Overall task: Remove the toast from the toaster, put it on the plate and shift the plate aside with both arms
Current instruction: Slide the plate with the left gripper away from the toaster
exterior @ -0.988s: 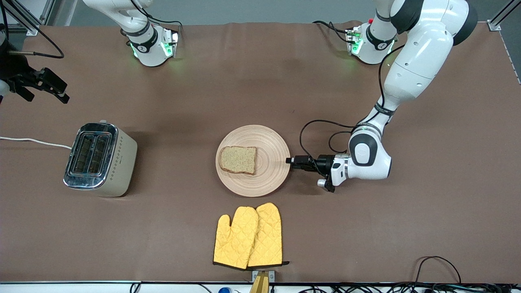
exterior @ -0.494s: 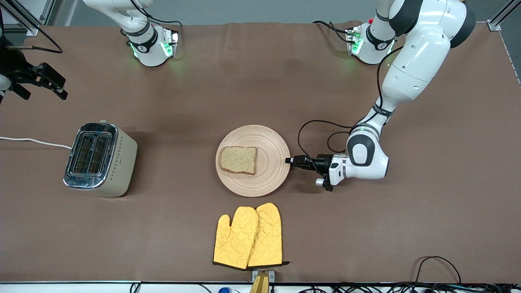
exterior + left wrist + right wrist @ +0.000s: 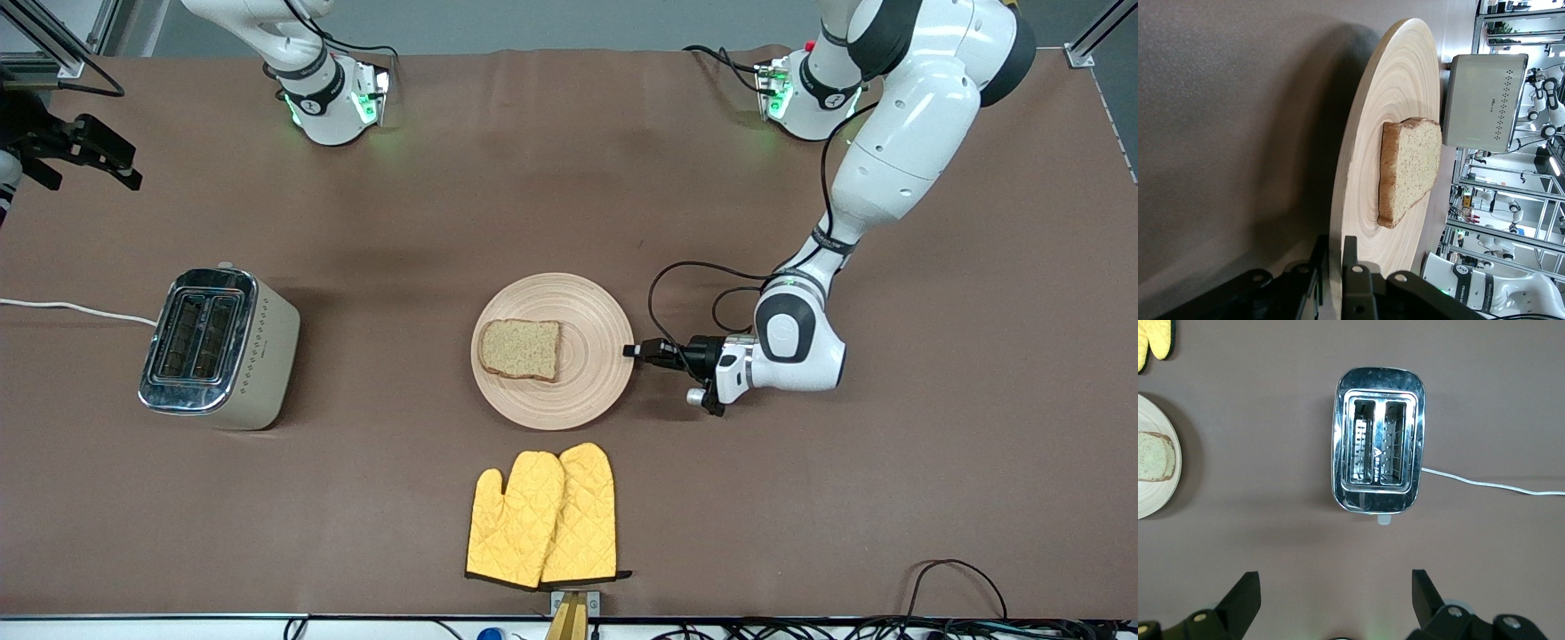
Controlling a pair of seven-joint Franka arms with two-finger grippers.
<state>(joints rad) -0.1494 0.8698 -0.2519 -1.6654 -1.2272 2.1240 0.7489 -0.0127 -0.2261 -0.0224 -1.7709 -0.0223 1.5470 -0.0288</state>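
On brown matte table cloth: boxy beige toaster, round ringed plate, quilted mitts, one bread slice.
Toward the right arm's end, toaster with mirrored chrome top and two slots; mid-table, pale wooden plate with concentric grain; nearer the camera, yellow diamond-stitched oven mitts; on the plate, squarish speckled toast with darker crust. Left gripper pinched shut on the plate's rim, fingers either side. Right gripper spread wide, holding nothing, over the table edge above the toaster.
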